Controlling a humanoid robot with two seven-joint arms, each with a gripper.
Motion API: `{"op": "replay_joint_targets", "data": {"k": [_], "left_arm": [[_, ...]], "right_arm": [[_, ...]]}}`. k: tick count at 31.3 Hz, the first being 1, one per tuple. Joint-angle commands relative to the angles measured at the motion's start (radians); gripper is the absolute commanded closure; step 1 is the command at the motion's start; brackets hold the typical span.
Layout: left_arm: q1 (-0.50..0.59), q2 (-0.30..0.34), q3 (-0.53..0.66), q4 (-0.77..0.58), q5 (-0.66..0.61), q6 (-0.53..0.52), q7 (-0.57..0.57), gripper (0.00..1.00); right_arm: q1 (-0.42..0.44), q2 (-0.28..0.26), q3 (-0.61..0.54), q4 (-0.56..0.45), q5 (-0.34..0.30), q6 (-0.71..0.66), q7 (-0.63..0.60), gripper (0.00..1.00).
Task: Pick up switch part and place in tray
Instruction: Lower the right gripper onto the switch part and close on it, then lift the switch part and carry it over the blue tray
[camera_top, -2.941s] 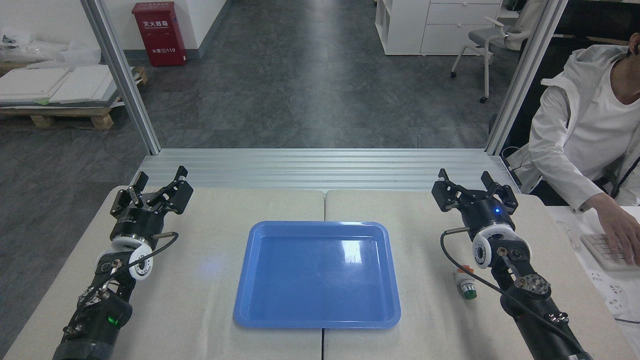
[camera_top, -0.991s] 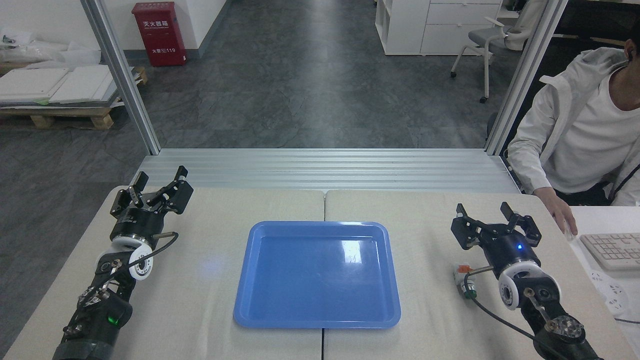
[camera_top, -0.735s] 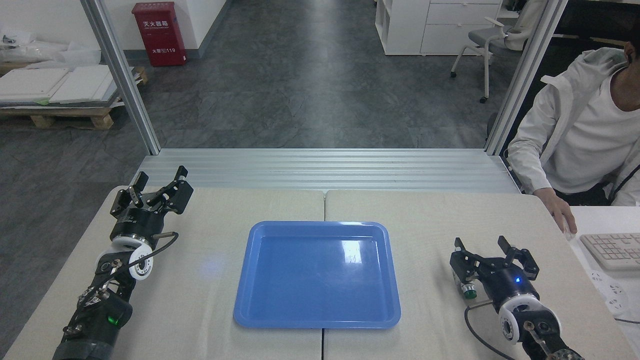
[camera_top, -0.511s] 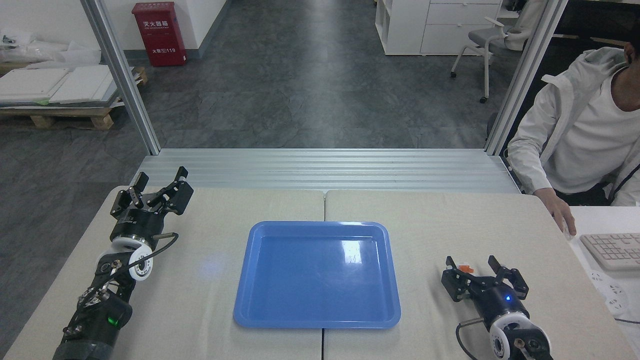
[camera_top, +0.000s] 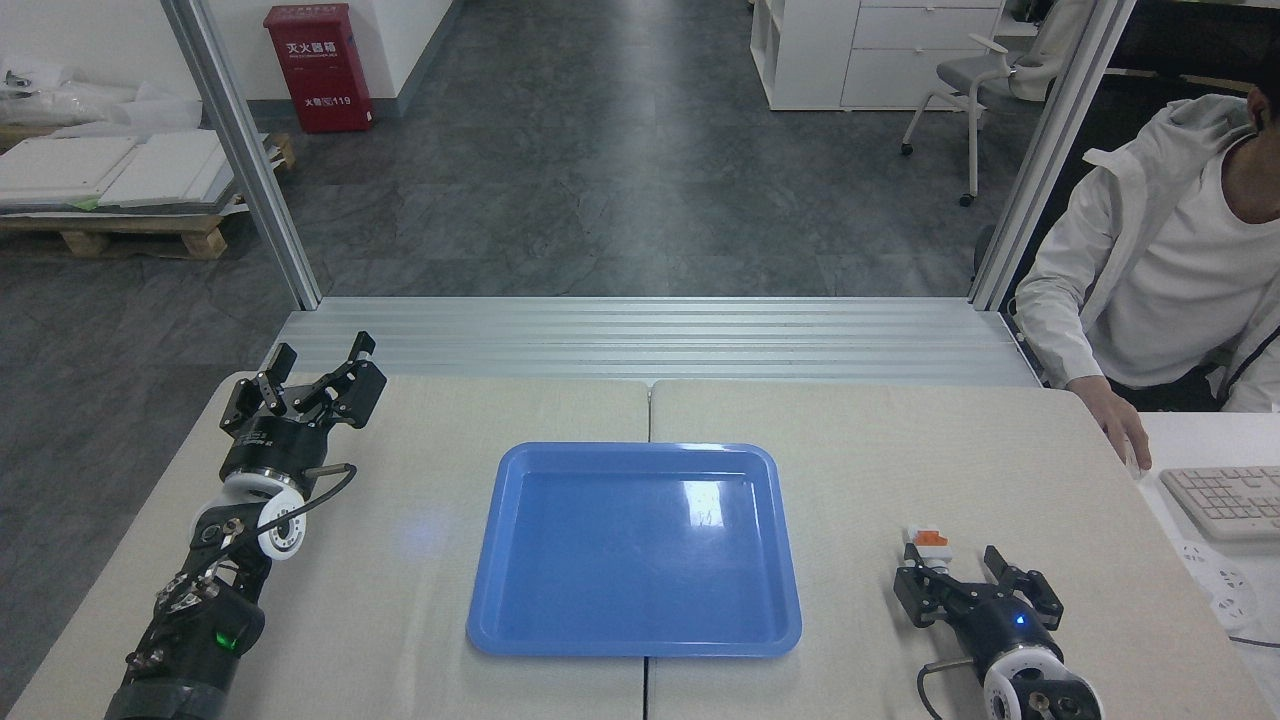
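Note:
The switch part lies on the table right of the tray. Only its orange block and a bit of white body show; the near end is hidden behind my right gripper. The right gripper sits low near the table's front right, open, with its left finger right at the switch's near end. I cannot tell whether they touch. The blue tray lies flat at the table's centre with nothing in it. My left gripper rests open at the far left of the table, holding nothing.
A person in a white jacket sits at the right with a hand at the table's edge. A keyboard lies on a side desk there. Aluminium posts stand behind the table.
My right gripper has drawn back toward the table's front edge, passing over the switch part, which stayed put. The person's hand left the keyboard. The left arm has not moved.

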Motion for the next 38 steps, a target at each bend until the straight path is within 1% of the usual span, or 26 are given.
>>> {"op": "replay_joint_targets", "data": {"k": [1, 3, 5, 6, 8, 14, 16, 18, 22, 25, 27, 29, 31, 35, 37, 38], "left_arm": [[0.0, 0.0, 0.0, 0.0, 0.0, -0.001, 0.0, 0.0], [0.0, 0.0, 0.0, 0.0, 0.0, -0.001, 0.0, 0.0], [0.0, 0.0, 0.0, 0.0, 0.0, 0.0, 0.0, 0.0], [0.0, 0.0, 0.0, 0.0, 0.0, 0.0, 0.0, 0.0], [0.0, 0.0, 0.0, 0.0, 0.0, 0.0, 0.0, 0.0], [0.0, 0.0, 0.0, 0.0, 0.0, 0.0, 0.0, 0.0], [0.0, 0.0, 0.0, 0.0, 0.0, 0.0, 0.0, 0.0], [0.0, 0.0, 0.0, 0.0, 0.0, 0.0, 0.0, 0.0], [0.0, 0.0, 0.0, 0.0, 0.0, 0.0, 0.0, 0.0], [0.0, 0.0, 0.0, 0.0, 0.0, 0.0, 0.0, 0.0], [0.0, 0.0, 0.0, 0.0, 0.0, 0.0, 0.0, 0.0], [0.0, 0.0, 0.0, 0.0, 0.0, 0.0, 0.0, 0.0], [0.0, 0.0, 0.0, 0.0, 0.0, 0.0, 0.0, 0.0], [0.0, 0.0, 0.0, 0.0, 0.0, 0.0, 0.0, 0.0], [0.0, 0.0, 0.0, 0.0, 0.0, 0.0, 0.0, 0.0], [0.0, 0.0, 0.0, 0.0, 0.0, 0.0, 0.0, 0.0]], "right_arm": [[-0.005, -0.004, 0.002, 0.015, 0.001, -0.014, 0.0, 0.23], [-0.007, -0.006, 0.003, 0.015, 0.003, -0.017, 0.0, 0.34], [-0.007, -0.006, 0.005, 0.015, 0.004, -0.02, 0.0, 0.5], [-0.007, -0.006, 0.005, 0.014, 0.004, -0.02, 0.0, 0.56], [-0.007, -0.003, 0.005, 0.014, 0.003, -0.022, 0.0, 0.71], [-0.007, 0.002, 0.026, 0.006, 0.001, -0.057, 0.008, 0.96], [-0.011, 0.002, 0.017, 0.003, 0.001, -0.057, 0.008, 1.0], [-0.022, -0.004, 0.011, -0.02, 0.0, -0.059, -0.007, 1.0], [-0.043, -0.009, -0.018, -0.141, 0.0, -0.072, -0.078, 1.0], [-0.086, -0.006, -0.004, -0.201, 0.009, -0.117, -0.079, 1.0], [-0.115, -0.011, 0.034, -0.207, 0.032, -0.166, -0.072, 1.0], [-0.169, -0.012, 0.074, -0.207, 0.087, -0.216, -0.038, 1.0], [-0.215, -0.009, 0.092, -0.206, 0.118, -0.238, 0.008, 1.0], [-0.306, 0.023, 0.149, -0.197, 0.129, -0.232, 0.111, 1.0], [-0.332, 0.08, 0.207, -0.189, 0.132, -0.2, 0.166, 0.99], [-0.332, 0.112, 0.23, -0.181, 0.132, -0.16, 0.195, 0.99]]}}
